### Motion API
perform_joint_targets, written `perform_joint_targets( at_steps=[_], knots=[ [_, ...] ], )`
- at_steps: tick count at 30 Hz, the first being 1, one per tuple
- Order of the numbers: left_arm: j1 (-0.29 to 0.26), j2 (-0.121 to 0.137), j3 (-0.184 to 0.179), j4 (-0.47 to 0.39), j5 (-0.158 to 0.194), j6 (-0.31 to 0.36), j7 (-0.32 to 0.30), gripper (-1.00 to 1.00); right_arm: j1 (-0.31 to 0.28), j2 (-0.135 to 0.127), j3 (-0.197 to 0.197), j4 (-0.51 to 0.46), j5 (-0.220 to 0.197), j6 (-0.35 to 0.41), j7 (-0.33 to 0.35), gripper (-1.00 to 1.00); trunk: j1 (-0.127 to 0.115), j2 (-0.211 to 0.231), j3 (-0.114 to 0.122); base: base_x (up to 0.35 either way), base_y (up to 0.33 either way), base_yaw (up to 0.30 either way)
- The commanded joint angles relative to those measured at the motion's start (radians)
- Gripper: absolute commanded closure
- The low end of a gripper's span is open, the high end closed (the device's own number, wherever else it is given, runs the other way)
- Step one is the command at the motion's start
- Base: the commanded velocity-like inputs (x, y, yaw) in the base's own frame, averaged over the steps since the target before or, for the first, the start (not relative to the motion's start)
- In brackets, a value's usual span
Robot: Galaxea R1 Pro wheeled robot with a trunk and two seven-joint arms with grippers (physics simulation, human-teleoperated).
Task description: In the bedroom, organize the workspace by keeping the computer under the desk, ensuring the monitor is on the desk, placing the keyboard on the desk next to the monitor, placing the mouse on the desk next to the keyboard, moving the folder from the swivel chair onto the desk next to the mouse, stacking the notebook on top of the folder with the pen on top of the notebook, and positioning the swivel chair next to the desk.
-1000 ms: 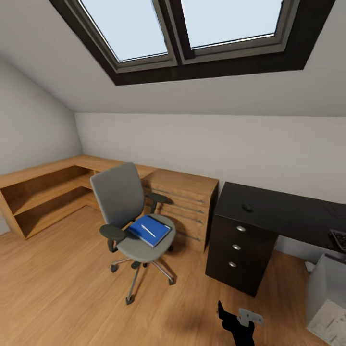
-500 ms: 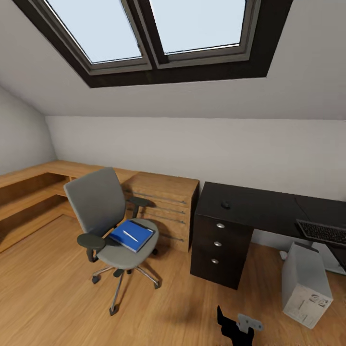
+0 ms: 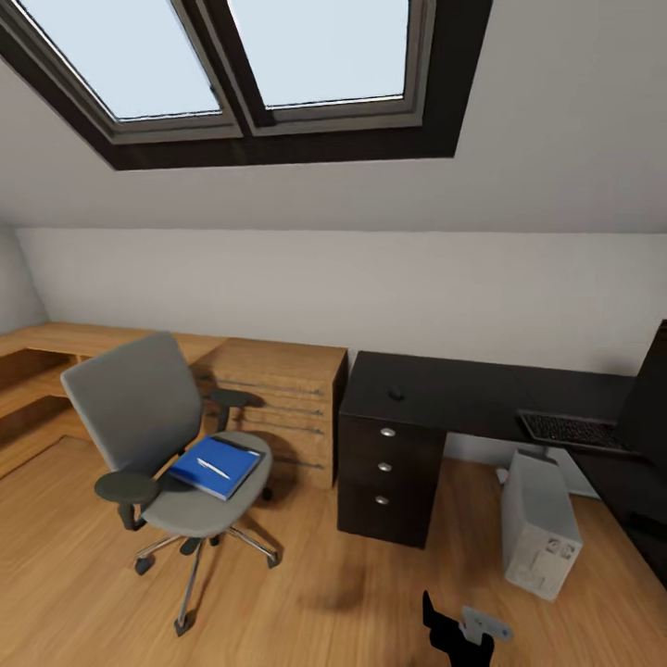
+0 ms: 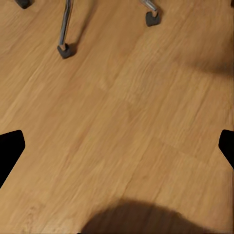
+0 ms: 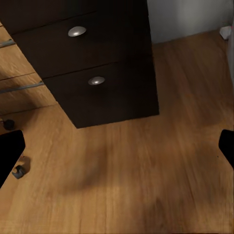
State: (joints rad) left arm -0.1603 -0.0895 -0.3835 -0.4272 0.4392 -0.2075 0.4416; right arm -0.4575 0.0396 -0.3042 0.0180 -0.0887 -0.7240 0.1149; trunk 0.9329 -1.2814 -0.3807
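Note:
The grey swivel chair [image 3: 139,408] stands on the floor left of the desk [image 3: 463,389]. The blue folder [image 3: 215,466] lies on its seat with the white pen [image 3: 212,468] on top; the notebook is hidden. On the black desk top are the small mouse [image 3: 396,393] and, further right, the keyboard [image 3: 567,431]. The light grey computer [image 3: 539,523] stands on the floor under the desk. A dark upright slab [image 3: 651,380] is at the right edge; I cannot tell whether it is the monitor. My left gripper [image 4: 117,151] is open over bare floor near the chair's casters [image 4: 66,50]. My right gripper [image 5: 117,151] is open, facing the desk's drawer unit [image 5: 87,58].
A light wood drawer chest [image 3: 278,408] stands between chair and desk, with a low wooden shelf [image 3: 37,371] running left along the wall. A sloped ceiling with a skylight [image 3: 232,65] is overhead. A black and grey part of my arm [image 3: 459,630] shows low in the head view.
The head view has swung to the right, so chair, chest and desk sit further left in the picture. Keyboard and computer have come fully into view. Nothing itself has moved.

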Motion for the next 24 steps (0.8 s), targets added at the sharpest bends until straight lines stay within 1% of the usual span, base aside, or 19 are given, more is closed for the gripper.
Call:
perform_joint_targets(
  at_steps=[1,6,11,12,13,16,24],
  knots=[
    [-0.001,0.001,-0.009,0.0,0.01,-0.006,0.006,-1.0,-0.001,0.001,-0.004,0.002,-0.009,-0.003,-0.009,-1.0,0.0,-0.001,-0.001,0.153,0.0,-0.293],
    [-0.001,0.001,-0.009,0.001,0.011,-0.006,0.006,-1.0,-0.001,0.004,-0.004,0.002,-0.006,-0.003,-0.053,-1.0,0.0,-0.001,-0.001,0.241,0.0,-0.296],
    [-0.001,0.001,-0.009,0.001,0.011,-0.007,0.006,-1.0,-0.001,0.005,-0.004,0.002,-0.005,-0.001,-0.062,-1.0,0.0,-0.001,0.0,0.229,0.0,-0.228],
    [-0.001,0.001,-0.009,0.001,0.011,-0.007,0.006,-1.0,-0.001,0.005,-0.003,0.002,-0.005,0.001,-0.063,-1.0,0.0,-0.001,0.0,0.081,0.0,-0.08],
    [-0.001,0.001,-0.02,0.002,0.01,-0.007,0.007,-1.0,-0.001,0.005,-0.003,0.001,-0.005,0.002,-0.064,-1.0,0.0,-0.001,0.0,0.095,0.0,-0.021],
    [-0.001,0.001,-0.028,0.002,0.01,-0.008,0.008,-1.0,-0.001,0.002,-0.002,0.0,-0.005,0.002,-0.064,-1.0,0.0,-0.001,0.0,0.181,0.0,-0.011],
    [-0.001,0.0,-0.033,0.001,0.011,-0.009,0.008,-1.0,-0.001,0.0,-0.001,-0.002,-0.005,-0.001,-0.065,-1.0,0.0,-0.001,0.0,0.29,0.0,-0.003]
  ],
)
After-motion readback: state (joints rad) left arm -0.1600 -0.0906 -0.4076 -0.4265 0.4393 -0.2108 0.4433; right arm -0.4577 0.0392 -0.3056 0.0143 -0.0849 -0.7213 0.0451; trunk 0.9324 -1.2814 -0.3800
